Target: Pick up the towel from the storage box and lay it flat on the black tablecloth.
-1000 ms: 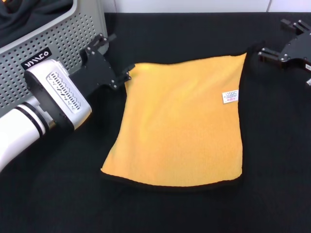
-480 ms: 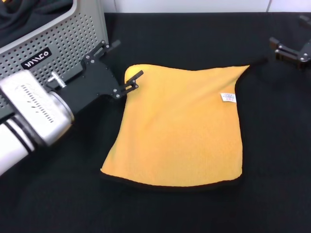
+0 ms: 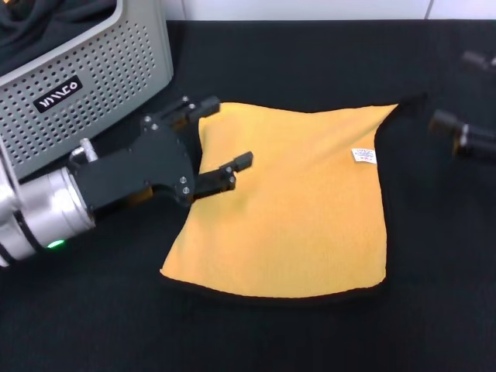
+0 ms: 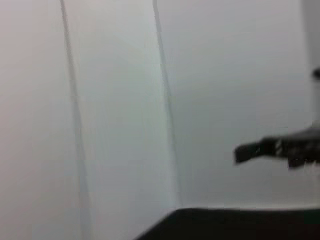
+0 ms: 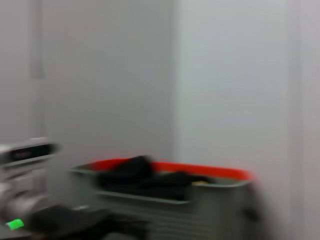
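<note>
The yellow-orange towel lies spread on the black tablecloth, its white tag facing up and its far right corner drawn out to a point. My left gripper hovers over the towel's left edge, open, with nothing between its fingers. My right gripper is at the right edge of the head view, past the towel's far right corner, open and holding nothing. The grey perforated storage box stands at the far left, and it also appears with an orange rim in the right wrist view as the storage box.
Folded black fabric fills the box and shows again as black fabric. In the left wrist view there is a white wall, a strip of tablecloth and the other arm's dark finger. The left arm's silver wrist lies low over the cloth.
Both grippers have let go of the towel's far corners. The left one swung toward me along the towel's left edge. The right one drew off to the right. The towel has settled flat.
</note>
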`<state>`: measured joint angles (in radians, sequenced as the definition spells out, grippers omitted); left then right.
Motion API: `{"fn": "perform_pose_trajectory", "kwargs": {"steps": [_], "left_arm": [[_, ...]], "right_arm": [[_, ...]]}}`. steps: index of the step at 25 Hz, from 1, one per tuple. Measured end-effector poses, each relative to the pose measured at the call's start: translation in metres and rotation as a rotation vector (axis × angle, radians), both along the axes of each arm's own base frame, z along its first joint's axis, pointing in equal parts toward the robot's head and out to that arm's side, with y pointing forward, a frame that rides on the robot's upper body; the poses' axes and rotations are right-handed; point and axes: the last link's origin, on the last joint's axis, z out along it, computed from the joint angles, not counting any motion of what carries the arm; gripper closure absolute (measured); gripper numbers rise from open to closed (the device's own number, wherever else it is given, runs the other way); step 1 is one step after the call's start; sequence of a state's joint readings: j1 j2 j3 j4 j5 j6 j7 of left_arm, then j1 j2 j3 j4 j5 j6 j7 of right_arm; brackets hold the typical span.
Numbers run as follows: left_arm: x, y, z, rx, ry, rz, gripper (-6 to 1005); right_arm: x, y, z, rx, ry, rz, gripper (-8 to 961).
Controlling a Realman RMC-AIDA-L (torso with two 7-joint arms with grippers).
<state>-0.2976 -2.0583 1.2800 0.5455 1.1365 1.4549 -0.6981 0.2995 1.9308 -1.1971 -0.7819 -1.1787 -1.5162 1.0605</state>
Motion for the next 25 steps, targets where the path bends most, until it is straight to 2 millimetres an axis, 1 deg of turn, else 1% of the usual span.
{"fn": "perform_pose_trajectory", "kwargs": {"steps": [2, 5, 8, 12, 14, 16, 21, 25], "left_arm": [[0.007, -0.004, 0.007, -0.107, -0.042, -0.007, 170], [0.016, -0.01, 0.015, -0.272, -0.096, -0.006, 170], [0.026, -0.017, 0.022, -0.377, -0.136, -0.05, 171], [0.037, -0.026, 0.033, -0.417, -0.168, -0.145, 171], [0.044, -0.027, 0.038, -0.447, -0.172, -0.175, 171], [0.05, -0.028, 0.04, -0.488, -0.159, -0.196, 172], [0.054, -0.029, 0.041, -0.497, -0.147, -0.219, 173], [0.059, -0.024, 0.045, -0.491, -0.142, -0.235, 173]], "right_arm": [[-0.009, -0.008, 0.001, -0.09, -0.026, 0.053, 76], [-0.02, -0.013, -0.002, -0.175, -0.064, 0.084, 76], [-0.032, -0.017, -0.008, -0.24, -0.112, 0.111, 75], [-0.053, -0.022, -0.018, -0.3, -0.173, 0.17, 75], [-0.062, -0.021, -0.019, -0.319, -0.18, 0.177, 76], [-0.069, -0.019, -0.02, -0.347, -0.183, 0.18, 76], [-0.074, -0.018, -0.022, -0.378, -0.203, 0.183, 77], [-0.077, -0.018, -0.019, -0.366, -0.214, 0.196, 78]]}}
